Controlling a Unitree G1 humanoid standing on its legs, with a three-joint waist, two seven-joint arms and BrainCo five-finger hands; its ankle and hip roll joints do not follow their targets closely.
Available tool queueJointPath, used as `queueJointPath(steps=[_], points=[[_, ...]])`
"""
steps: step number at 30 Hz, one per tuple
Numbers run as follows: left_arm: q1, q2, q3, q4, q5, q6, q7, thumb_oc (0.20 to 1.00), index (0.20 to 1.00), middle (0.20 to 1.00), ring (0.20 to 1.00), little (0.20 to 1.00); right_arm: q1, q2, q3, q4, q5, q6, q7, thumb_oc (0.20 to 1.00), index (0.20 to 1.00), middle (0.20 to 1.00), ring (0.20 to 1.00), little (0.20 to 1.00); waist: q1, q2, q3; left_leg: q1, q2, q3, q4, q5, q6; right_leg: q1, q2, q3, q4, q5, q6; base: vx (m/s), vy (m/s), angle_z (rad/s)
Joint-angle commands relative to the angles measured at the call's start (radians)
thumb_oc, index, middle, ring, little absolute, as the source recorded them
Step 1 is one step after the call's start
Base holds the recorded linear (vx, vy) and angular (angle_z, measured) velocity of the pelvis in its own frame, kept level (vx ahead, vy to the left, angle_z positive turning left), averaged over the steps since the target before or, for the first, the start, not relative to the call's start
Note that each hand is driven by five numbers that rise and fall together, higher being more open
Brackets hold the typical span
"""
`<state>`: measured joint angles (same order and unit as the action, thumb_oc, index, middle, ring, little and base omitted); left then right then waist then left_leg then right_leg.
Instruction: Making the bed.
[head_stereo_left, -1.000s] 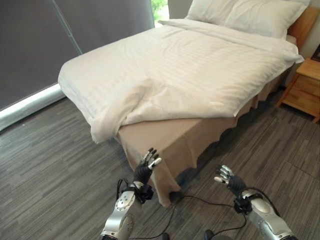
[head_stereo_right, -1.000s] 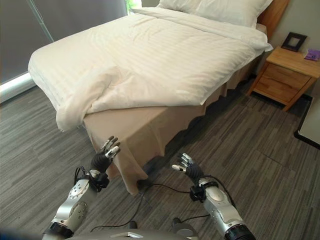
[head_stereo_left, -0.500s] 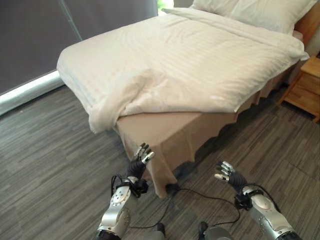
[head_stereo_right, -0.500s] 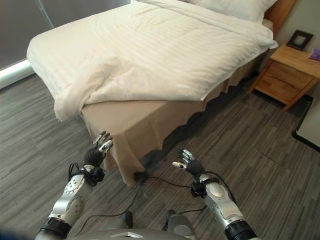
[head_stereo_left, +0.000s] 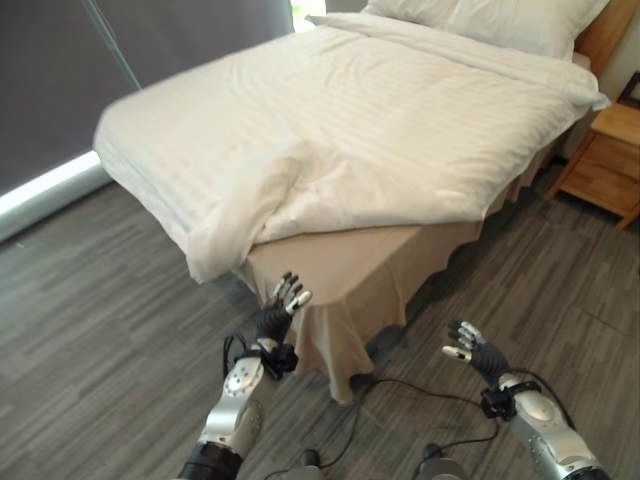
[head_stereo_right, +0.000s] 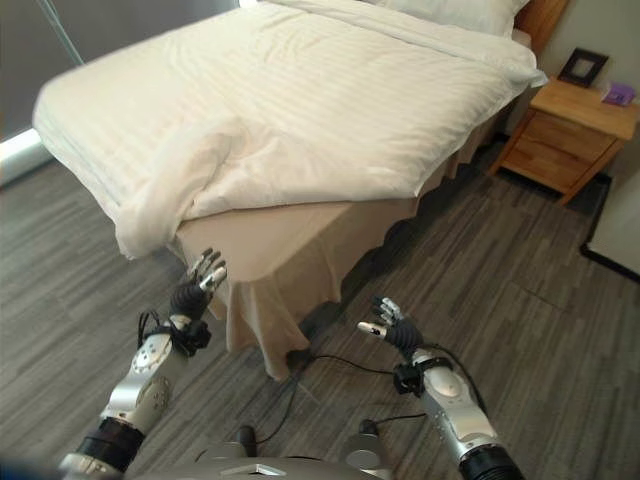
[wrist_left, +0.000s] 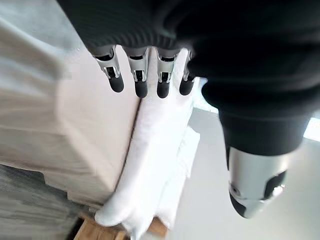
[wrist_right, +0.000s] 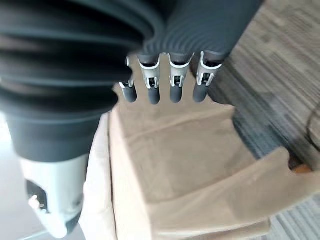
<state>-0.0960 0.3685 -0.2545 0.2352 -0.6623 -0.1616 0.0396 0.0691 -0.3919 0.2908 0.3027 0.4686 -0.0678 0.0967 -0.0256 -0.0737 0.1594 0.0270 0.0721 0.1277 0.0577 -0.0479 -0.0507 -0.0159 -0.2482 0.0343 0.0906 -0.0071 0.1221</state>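
1 bed (head_stereo_left: 400, 130) — grey plank floor (head_stereo_left: 100, 330)

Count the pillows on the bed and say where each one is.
2 that can be told apart: white pillows lying side by side at the head of the bed, against the wooden headboard, beyond the duvet. The picture's top edge cuts them off, so another may be hidden.

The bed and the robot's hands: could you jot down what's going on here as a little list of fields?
Bed: white duvet spread over it, beige bed skirt showing below
Duvet fault: near corner folded back and bunched, hanging off the bed's corner
Pillows: two pillows at the head end
Left hand: open, raised by the bed corner, holding nothing
Right hand: open, above the floor, holding nothing
Beside the bed: wooden nightstand
Floor: grey wood-look floor
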Motion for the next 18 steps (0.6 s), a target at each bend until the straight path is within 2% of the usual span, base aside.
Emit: queueJointPath(steps=[1,2,3,4,5,6,8,10,12,14,16,17,18], points=[[-0.008,0.019,-0.006,-0.079,0.016,-0.062,-0.011,1.0,1.0,1.0,1.0,1.0,-0.048,0.001,0.007,-0.015,0.035,-0.047,0.005,1.0,1.0,1.0,1.0,1.0,-0.002,0.023,-0.04,-0.073,0.028,-0.059,0.002,0.07,0.015,0.062,-0.017,-0.001,0.126,0.151,0.064,0.06,0.516,-0.18],[0.008,0.026,-0.005,-0.08,0.014,-0.056,-0.013,1.0,1.0,1.0,1.0,1.0,-0.058,0.027,0.02,-0.014,0.064,-0.044,0.014,1.0,1.0,1.0,1.0,1.0,-0.002,0.035,-0.027,-0.049,-0.004,-0.059,-0.022,0.06,0.042,0.008,-0.043,-0.001,0.208,0.25,0.06,0.04,0.362,-0.04],[0.008,0.026,-0.005,-0.08,0.014,-0.056,-0.013,1.0,1.0,1.0,1.0,1.0,-0.058,0.027,0.021,-0.014,0.064,-0.045,0.014,1.0,1.0,1.0,1.0,1.0,-0.001,0.034,-0.027,-0.048,-0.004,-0.058,-0.023,0.06,0.043,0.007,-0.044,0.0,0.209,0.25,0.061,0.04,0.42,-0.04],[0.014,0.031,-0.005,-0.079,0.017,-0.05,-0.012,1.0,1.0,1.0,1.0,1.0,-0.065,0.029,0.028,-0.013,0.058,-0.042,0.01,1.0,1.0,1.0,1.0,1.0,-0.005,0.045,-0.015,-0.04,-0.014,-0.056,-0.028,0.061,0.055,-0.014,-0.05,-0.007,0.262,0.29,0.057,0.0,0.25,-0.01],[0.017,0.036,-0.002,-0.077,0.018,-0.045,-0.014,1.0,1.0,1.0,1.0,1.0,-0.071,0.032,0.034,-0.011,0.056,-0.039,0.008,1.0,1.0,1.0,1.0,1.0,-0.01,0.058,-0.006,-0.03,-0.016,-0.06,-0.036,0.061,0.062,-0.039,-0.038,-0.003,0.309,0.285,0.05,0.08,0.425,-0.17],[0.031,0.043,0.008,-0.075,0.036,-0.036,-0.017,1.0,1.0,1.0,1.0,1.0,-0.07,0.042,0.037,-0.016,0.069,-0.036,0.013,1.0,1.0,1.0,1.0,1.0,-0.022,0.071,-0.001,0.001,-0.018,-0.066,-0.053,0.054,0.071,-0.075,0.003,0.006,0.349,0.249,0.047,0.12,0.334,-0.1],[0.037,0.043,0.011,-0.074,0.042,-0.033,-0.018,1.0,1.0,1.0,1.0,1.0,-0.066,0.042,0.038,-0.016,0.067,-0.035,0.016,1.0,1.0,1.0,1.0,1.0,-0.025,0.072,0.001,0.02,-0.022,-0.063,-0.065,0.051,0.073,-0.09,0.019,-0.013,0.344,0.222,0.044,0.1,0.18,-0.04],[0.05,0.039,0.021,-0.073,0.042,-0.03,-0.026,1.0,1.0,1.0,1.0,1.0,-0.06,0.035,0.036,-0.022,0.053,-0.034,0.02,1.0,1.0,1.0,1.0,1.0,-0.033,0.07,0.004,0.043,-0.033,-0.059,-0.084,0.051,0.077,-0.12,0.051,-0.06,0.298,0.178,0.042,0.08,0.116,-0.05],[0.055,0.031,0.03,-0.065,0.049,-0.031,-0.025,1.0,1.0,1.0,1.0,1.0,-0.049,0.028,0.031,-0.018,0.053,-0.033,0.022,1.0,1.0,1.0,1.0,1.0,-0.044,0.062,0.006,0.075,-0.052,-0.055,-0.115,0.052,0.079,-0.155,0.133,-0.117,0.192,0.101,0.029,0.09,0.088,-0.1],[0.057,0.029,0.04,-0.065,0.057,-0.038,-0.017,1.0,1.0,1.0,1.0,1.0,-0.039,0.019,0.033,-0.021,0.046,-0.035,0.028,1.0,1.0,1.0,1.0,1.0,-0.043,0.049,0.004,0.079,-0.061,-0.053,-0.116,0.047,0.075,-0.125,0.154,-0.146,0.117,0.074,0.014,0.05,-0.005,0.07],[0.074,0.015,0.05,-0.059,0.055,-0.034,-0.025,1.0,1.0,1.0,1.0,1.0,-0.033,0.017,0.036,-0.028,0.046,-0.03,0.035,1.0,1.0,1.0,1.0,1.0,-0.034,0.037,-0.012,0.075,-0.07,-0.05,-0.112,0.049,0.07,-0.058,0.149,-0.162,0.04,0.047,0.008,0.03,-0.034,0.15],[0.075,0.015,0.05,-0.059,0.056,-0.034,-0.025,1.0,1.0,1.0,1.0,1.0,-0.033,0.017,0.036,-0.028,0.046,-0.03,0.035,1.0,1.0,1.0,1.0,1.0,-0.034,0.037,-0.01,0.076,-0.069,-0.05,-0.112,0.048,0.07,-0.056,0.15,-0.162,0.038,0.048,0.008,0.05,-0.038,-0.02],[0.082,0.002,0.053,-0.048,0.054,-0.036,-0.024,1.0,1.0,1.0,1.0,1.0,-0.04,0.013,0.044,-0.014,0.046,-0.029,0.034,1.0,1.0,1.0,1.0,1.0,-0.03,0.036,-0.026,0.077,-0.07,-0.048,-0.126,0.053,0.067,-0.029,0.166,-0.133,0.005,0.035,-0.001,0.1,-0.06,-0.07]])
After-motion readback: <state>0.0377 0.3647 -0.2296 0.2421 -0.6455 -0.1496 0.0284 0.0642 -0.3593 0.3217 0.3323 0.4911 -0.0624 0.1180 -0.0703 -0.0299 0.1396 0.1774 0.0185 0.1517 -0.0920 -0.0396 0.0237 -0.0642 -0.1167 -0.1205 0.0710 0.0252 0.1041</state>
